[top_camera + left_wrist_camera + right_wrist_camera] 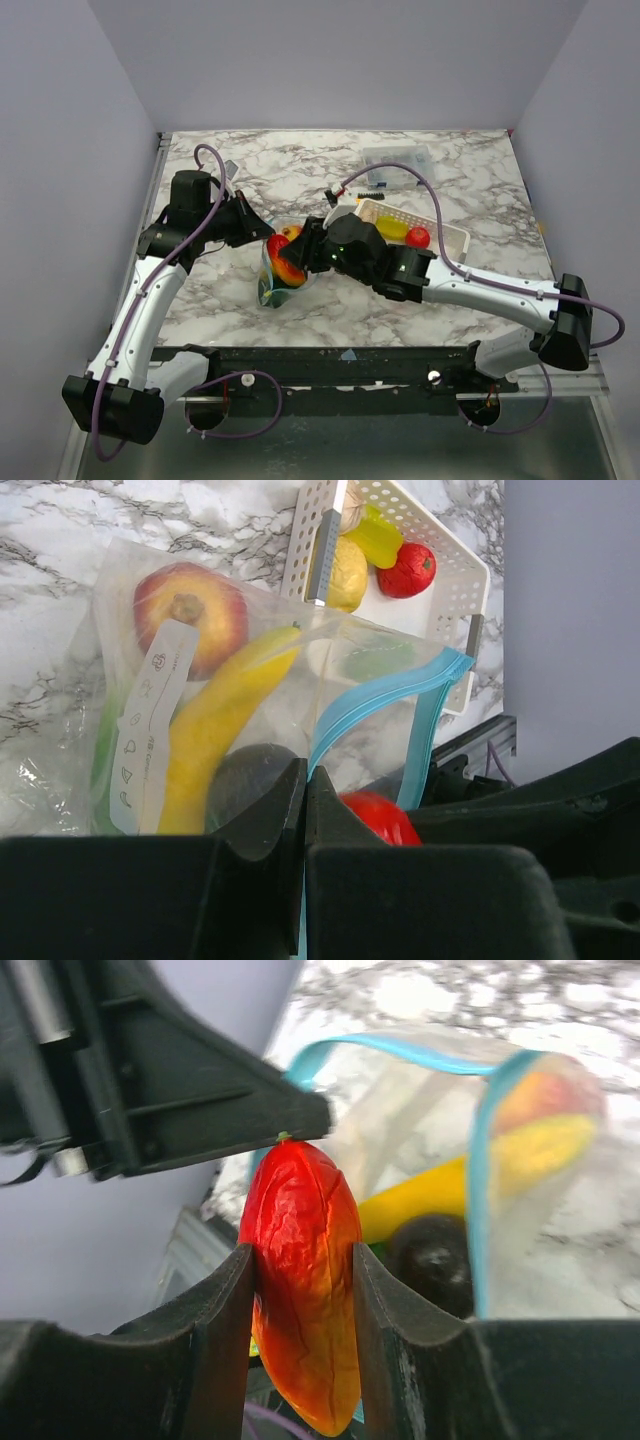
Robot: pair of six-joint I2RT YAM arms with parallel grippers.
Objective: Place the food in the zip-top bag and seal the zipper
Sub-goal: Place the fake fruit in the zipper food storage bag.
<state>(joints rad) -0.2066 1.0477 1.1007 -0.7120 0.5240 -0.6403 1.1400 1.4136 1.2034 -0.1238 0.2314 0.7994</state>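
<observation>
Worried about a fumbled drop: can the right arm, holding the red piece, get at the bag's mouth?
Probably yes. The left gripper pinches the zip-top bag, the zipper gapes open, and the right gripper with the red-orange piece sits right at it, unobstructed.

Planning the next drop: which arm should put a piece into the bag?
Right. The right gripper clamps the red-orange food piece at the open mouth of the zip-top bag; the left gripper pinches its edge.
</observation>
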